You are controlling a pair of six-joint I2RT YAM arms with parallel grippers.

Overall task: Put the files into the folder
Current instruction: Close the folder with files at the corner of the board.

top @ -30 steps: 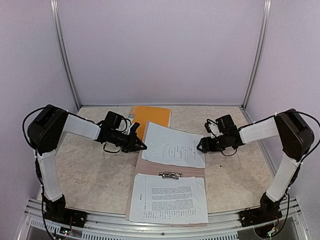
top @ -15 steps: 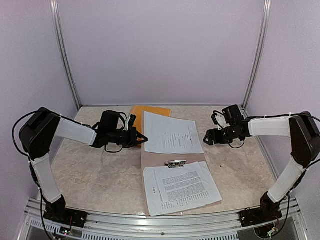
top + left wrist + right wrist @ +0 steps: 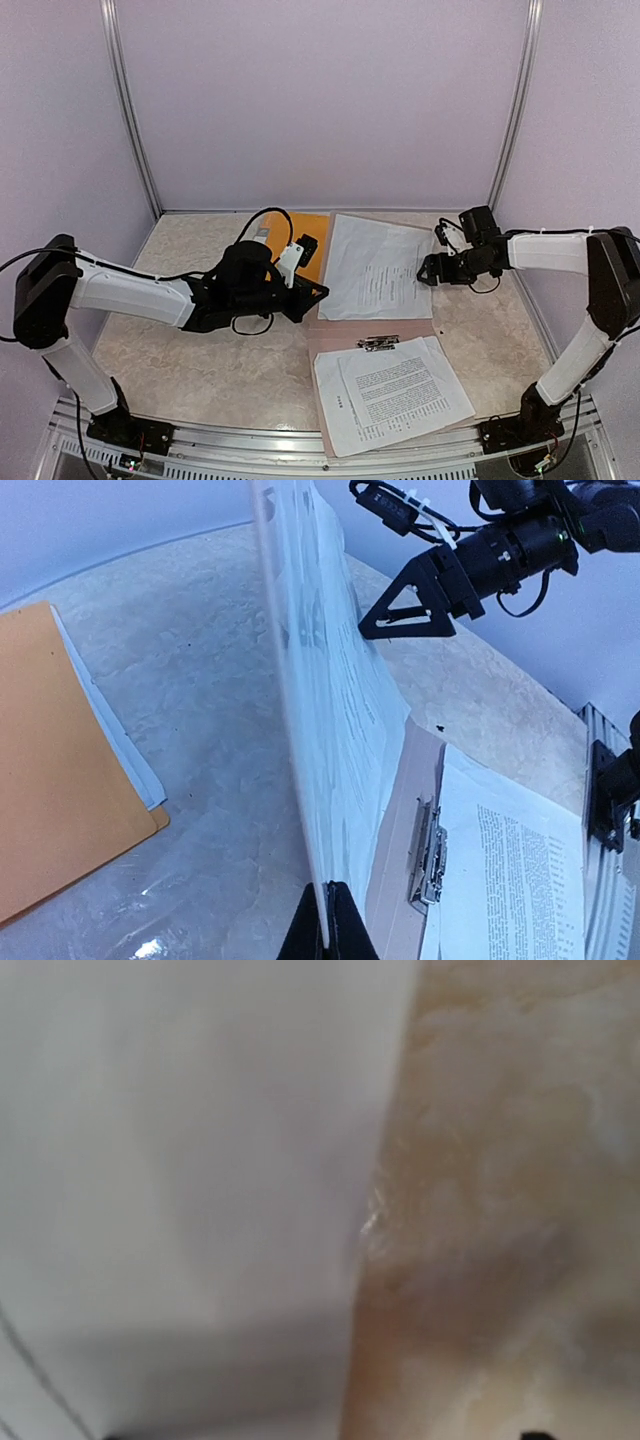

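The files (image 3: pixel 330 710), light limp sheets likely to sag and slide apart, are pinched at their near edge in the left gripper's (image 3: pixel 326 925) closed jaws and probably need support at the far edge, where the right gripper (image 3: pixel 405 610) hovers, its jaw state unclear.

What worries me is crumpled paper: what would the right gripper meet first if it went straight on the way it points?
The raised sheet, which the left gripper pinches at its opposite edge. The right gripper points left at the sheet's nearer edge, close by; whether they touch is unclear.
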